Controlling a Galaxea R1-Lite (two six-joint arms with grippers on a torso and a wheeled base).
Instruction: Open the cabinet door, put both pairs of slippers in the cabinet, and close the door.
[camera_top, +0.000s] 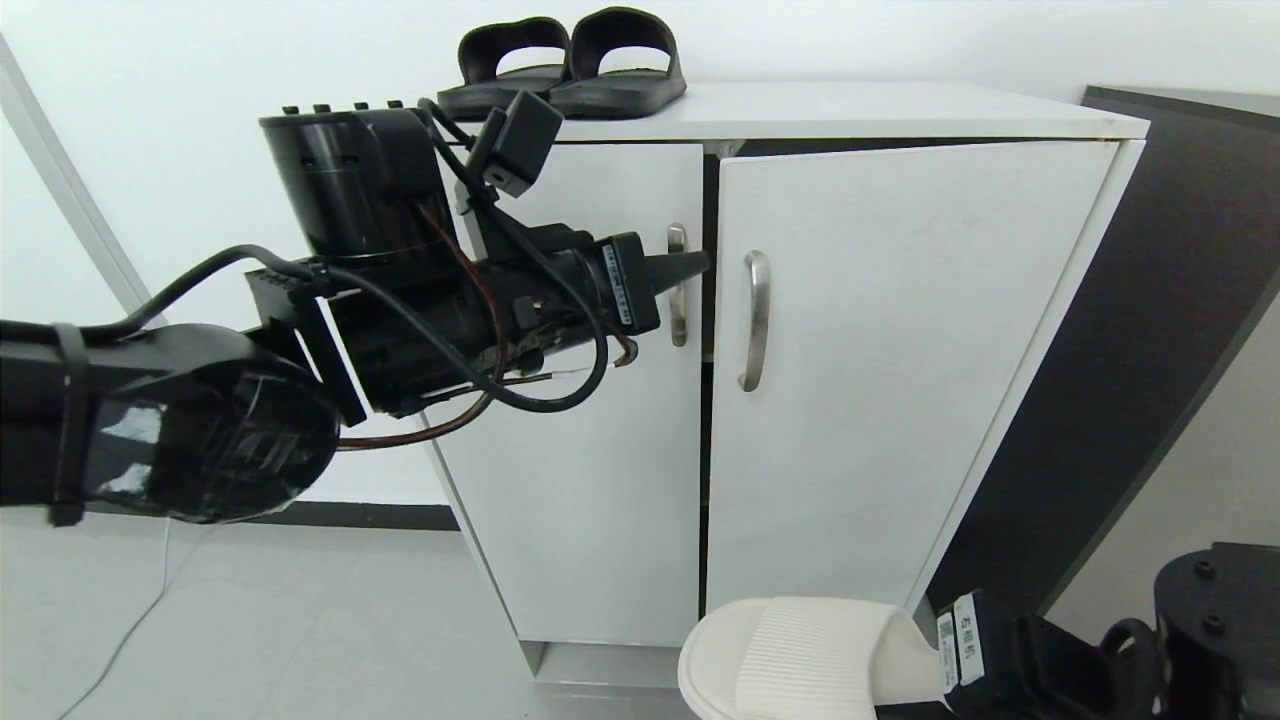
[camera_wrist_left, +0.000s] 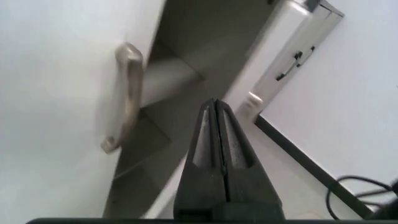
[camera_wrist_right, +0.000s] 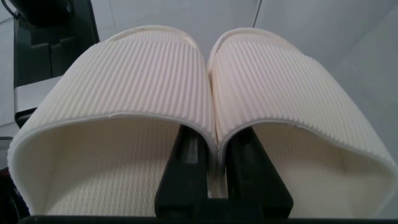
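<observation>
White wall (camera_top: 150, 100) and pale grey floor (camera_top: 300, 620) frame the white 2-door cabinet (camera_top: 900, 105). I read its right door (camera_top: 900, 380) as slightly ajar, with a dark slot along its top and down its inner edge, while the left door (camera_top: 580, 500) sits flush. On the cabinet's top lie the 2 black moulded slide slippers (camera_top: 565, 65), side by side. Low in front of the cabinet's foot, my right gripper (camera_wrist_right: 214, 183) carries the pair of cream ribbed slippers (camera_top: 800, 655). It has 1 finger inside each slipper, clamping the 2 inner walls together.

The next move turns on the left gripper (camera_top: 692, 268). Its fingers are pressed fully together with nothing between them, and it sits level with the 2 brushed-metal bar handles. Its tip is at the dark slot between the doors, just past the left door's handle (camera_top: 678, 285). The right door's free edge runs vertically just to the right of that tip, beside the right door's handle (camera_top: 755, 320), and I take the hinge to be on the far right side. My judgement is that the tip should catch behind that upright edge and sweep outward to the right. The left arm is the nearer one, and the right is loaded and low.
</observation>
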